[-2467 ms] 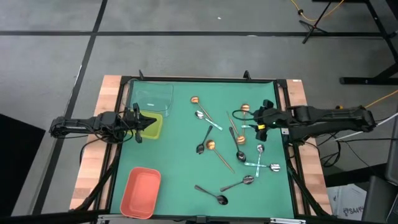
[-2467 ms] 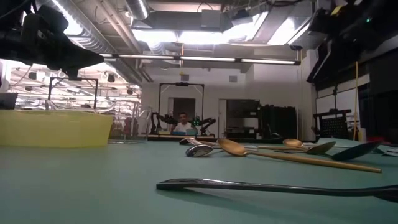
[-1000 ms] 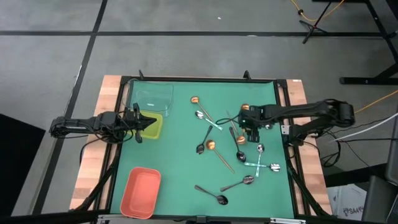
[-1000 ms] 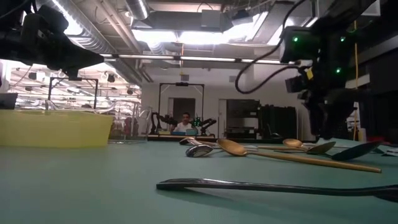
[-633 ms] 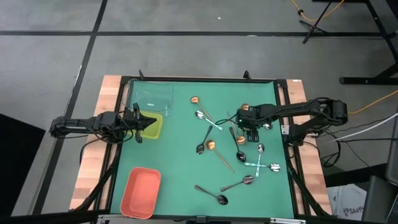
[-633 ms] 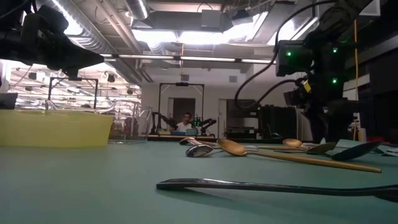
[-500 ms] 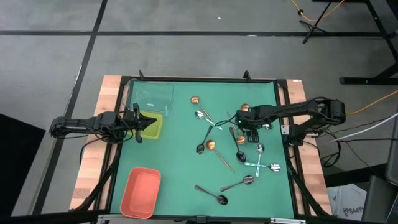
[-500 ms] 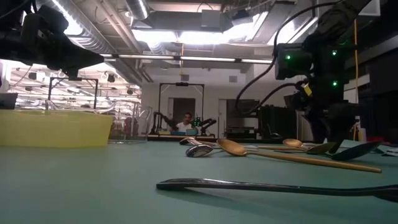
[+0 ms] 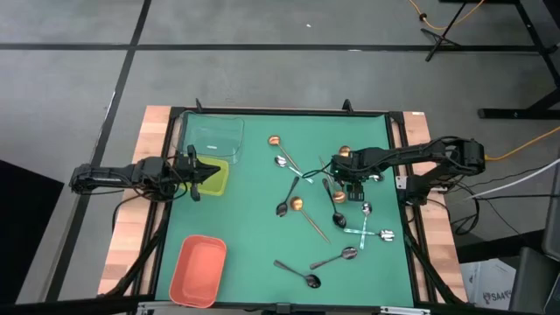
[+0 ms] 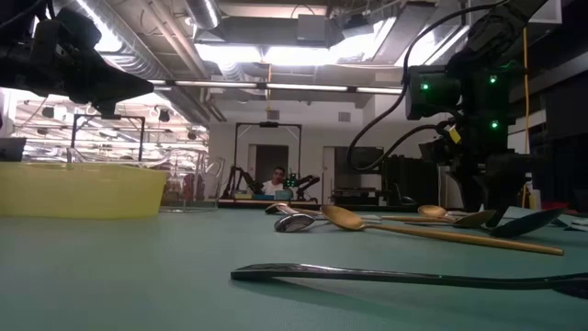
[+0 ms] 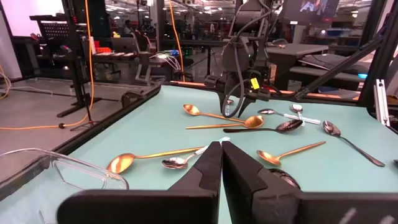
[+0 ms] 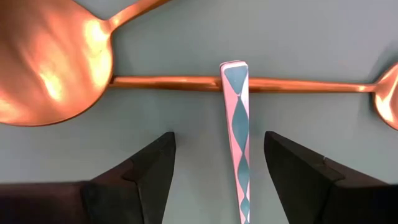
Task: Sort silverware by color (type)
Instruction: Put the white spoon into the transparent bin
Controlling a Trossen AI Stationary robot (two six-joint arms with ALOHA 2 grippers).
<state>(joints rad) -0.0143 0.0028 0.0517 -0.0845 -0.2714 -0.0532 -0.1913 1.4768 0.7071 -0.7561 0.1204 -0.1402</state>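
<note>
Right now your right claw (image 12: pixel 217 165) is hanging low over the green counter (image 9: pixel 254 219) with its fingers (image 12: pixel 152 163) spread wide and holding nothing; between them a patterned spoon handle (image 12: pixel 236 130) is lying, its tip resting across a copper spoon's thin handle (image 12: pixel 168 81). A copper spoon bowl (image 12: pixel 46 62) is sitting just beside that, off one finger. From above, you are seeing this claw (image 9: pixel 350 185) working in the spoon cluster on the right half of the counter, with silver, copper and dark spoons (image 9: pixel 297 185) lying scattered around it. Farther off, your left claw (image 9: pixel 206 171) is waiting pinched shut and empty over the yellow-green tray (image 9: pixel 217 181), with the clear tray (image 9: pixel 216 136) beyond it and the salmon-orange tray (image 9: pixel 198 271) toward the near edge.
</note>
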